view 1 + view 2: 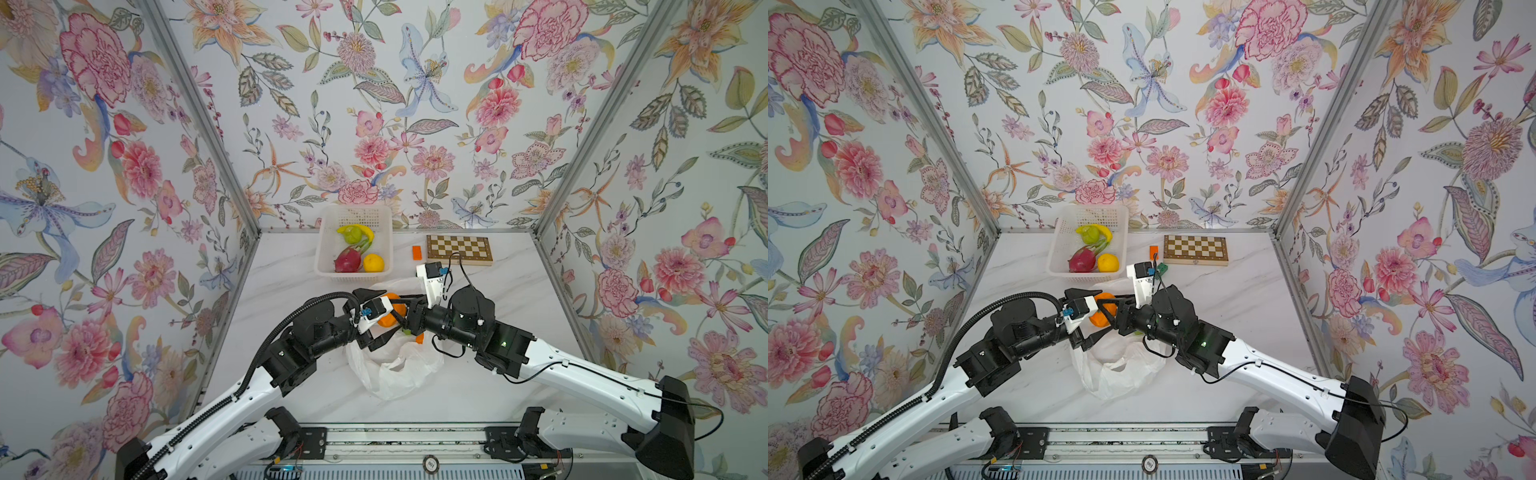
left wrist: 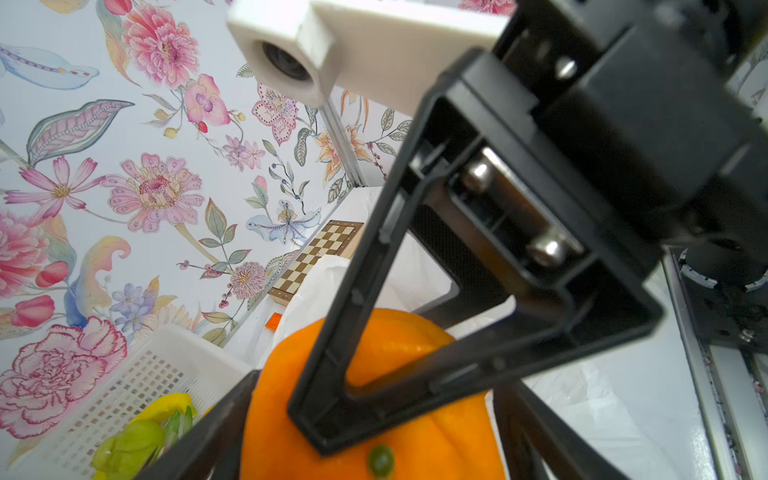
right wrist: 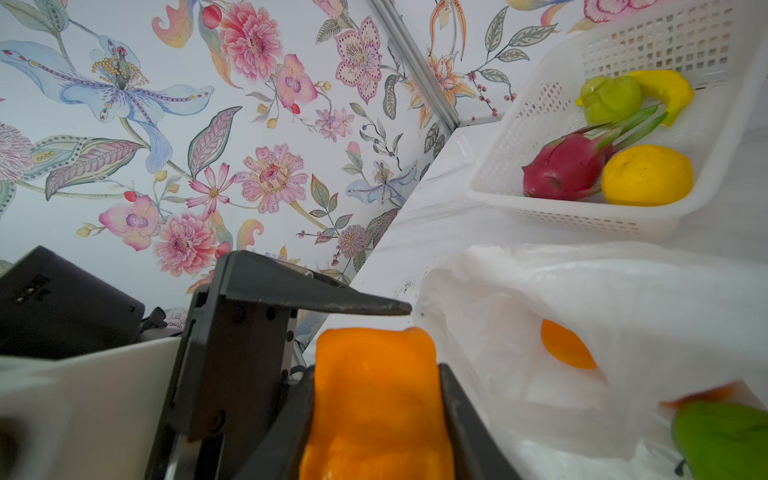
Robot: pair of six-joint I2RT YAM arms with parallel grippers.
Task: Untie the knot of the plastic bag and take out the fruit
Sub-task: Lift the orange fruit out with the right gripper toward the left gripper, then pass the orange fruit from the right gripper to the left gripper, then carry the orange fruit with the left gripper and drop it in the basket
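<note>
An orange (image 1: 384, 321) bell pepper is being squeezed between the two jaws of the right gripper (image 3: 376, 370), and its soft skin is being pressed in on both sides. It is being held over the far part of the plastic bag (image 1: 395, 374), on the side near the basket (image 1: 353, 275). The left gripper (image 2: 376, 380) is being spread wide around the same pepper. In the right wrist view one of its fingers (image 3: 311, 295) is being shown just above the fruit, not touching it. The bag is lying crumpled and white on the table (image 1: 291, 316), between the two arms. More fruit is being seen through its open mouth: something orange (image 3: 565, 347) and something green (image 3: 723, 436). In the basket a pink dragon fruit (image 1: 347, 259), a round yellow fruit (image 1: 373, 262), a green fruit (image 1: 353, 236) and a banana (image 1: 369, 233) are lying together. A chessboard (image 1: 459, 248) and a small orange brick (image 1: 417, 252) are lying beside the basket.
</note>
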